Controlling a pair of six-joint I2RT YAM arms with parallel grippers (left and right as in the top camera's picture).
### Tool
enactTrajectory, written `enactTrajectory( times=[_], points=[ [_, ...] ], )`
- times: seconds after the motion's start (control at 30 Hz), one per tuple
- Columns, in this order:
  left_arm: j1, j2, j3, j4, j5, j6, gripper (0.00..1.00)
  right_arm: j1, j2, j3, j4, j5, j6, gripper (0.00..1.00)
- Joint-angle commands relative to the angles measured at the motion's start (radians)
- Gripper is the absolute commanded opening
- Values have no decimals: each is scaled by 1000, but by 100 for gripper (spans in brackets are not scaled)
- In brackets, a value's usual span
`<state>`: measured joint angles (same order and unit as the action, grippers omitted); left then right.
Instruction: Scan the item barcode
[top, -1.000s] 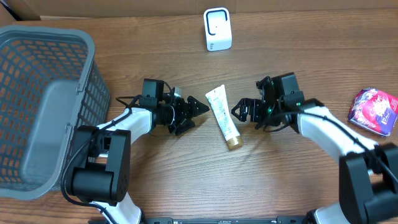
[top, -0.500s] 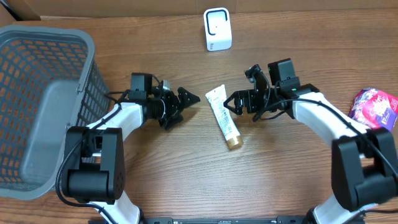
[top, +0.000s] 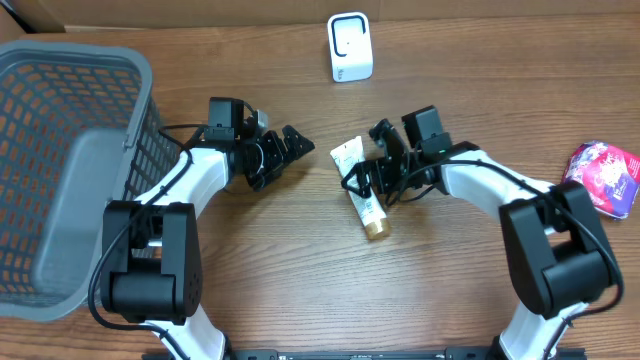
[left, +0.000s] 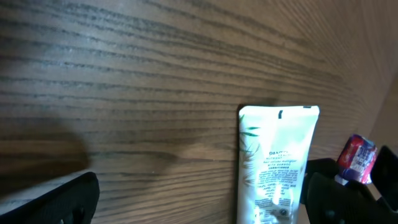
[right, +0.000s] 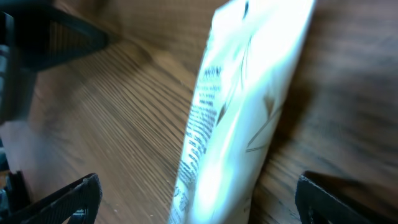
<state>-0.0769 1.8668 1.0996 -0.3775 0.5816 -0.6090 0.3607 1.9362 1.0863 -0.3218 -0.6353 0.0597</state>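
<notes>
The tube lay flat on the table, with the right gripper spread wide astride it and the left gripper spread too, nearby. It looked light, soft and slick, so I'd pinch it gently across the middle.

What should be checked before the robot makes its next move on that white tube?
1. Right end effector open: ok, its fingers stand wide apart.
2. Tube between those fingers: ok, the right wrist view shows one finger on each side of it.
3. Left end effector out of the way: ok, open and apart from the tube.
4. Barcode position on the tube: cannot tell, only blurred print shows.
5. Scanner ready: ok as to place, upright at the far edge; whether it is switched on, cannot tell.
</notes>
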Motion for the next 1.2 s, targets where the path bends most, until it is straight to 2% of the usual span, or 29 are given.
enactTrajectory(
  times=[0.0,0.03,0.17,0.33,0.4,0.47,0.5,0.57,0.6,0.77,0.87,1.0,1.17],
  points=[
    [-1,16,16,-16,-21,42,100,0,43,16,-2,13,-8,91],
    [-1,16,16,-21,-26,44,100,0,51,16,-2,13,-8,85],
    [-1,16,16,-31,-33,45,100,0,77,16,0,14,-8,71],
    [-1,16,16,-45,-43,48,100,1,88,16,-1,17,-9,67],
    [-1,16,16,-45,-43,48,100,6,89,16,-2,22,-10,60],
    [-1,16,16,-45,-43,48,100,17,90,16,-5,40,-10,45],
    [-1,16,16,-45,-43,48,100,26,90,16,-12,55,-9,34],
    [-1,16,16,-46,-43,48,100,36,90,16,-17,63,-9,27],
    [-1,16,16,-45,-43,49,100,41,90,16,-19,67,-8,20],
    [-1,16,16,-47,-43,49,100,45,90,31,-24,106,37,15],
    [-1,16,16,-66,-70,49,100,37,90,73,-43,143,109,4],
    [-1,16,16,-102,-92,49,100,21,89,174,-100,186,260,4],
    [-1,16,16,-132,-96,49,100,0,80,345,-199,270,529,4]
  ],
)
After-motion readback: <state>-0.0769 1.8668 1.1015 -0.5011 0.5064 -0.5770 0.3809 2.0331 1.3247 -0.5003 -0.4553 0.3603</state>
